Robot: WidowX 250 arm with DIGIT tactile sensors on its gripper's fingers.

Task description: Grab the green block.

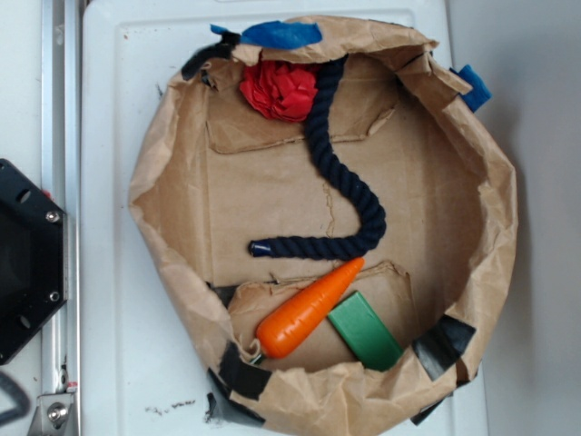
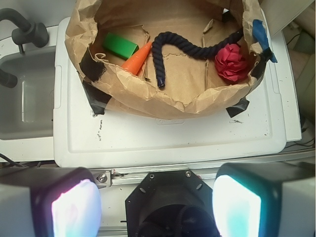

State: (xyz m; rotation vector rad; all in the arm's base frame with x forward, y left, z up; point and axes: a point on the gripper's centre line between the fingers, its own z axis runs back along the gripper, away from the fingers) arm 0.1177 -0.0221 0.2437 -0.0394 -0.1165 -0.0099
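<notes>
Green is what you want to find first: the small dark-green rectangular block (image 1: 365,331) lies flat on the floor of the brown paper-lined basket (image 1: 495,263), close to the crumpled paper wall, and in the wrist view you see it at the upper left of the basket (image 2: 119,45). Just by its short end you have the orange toy carrot (image 1: 307,310), lying at a slant with its pointed tip toward the basket's middle and its blunt end by the rim. Just past the carrot's tip runs the dark navy twisted rope (image 1: 349,182), which curves in an S across the floor from one taped end near the carrot up to the far rim. Beside the rope's far stretch you can see the red crumpled paper ball (image 1: 280,89), tucked against the wall well apart from the block. Black tape patches (image 1: 444,345) and blue tape strips (image 1: 281,34) sit on the basket's rim, and the basket rests on a white plastic lid (image 2: 168,143). Your gripper (image 2: 157,210) hangs outside the basket, well apart from the block, its two pale padded fingers (image 2: 74,210) spread wide with nothing between them.
</notes>
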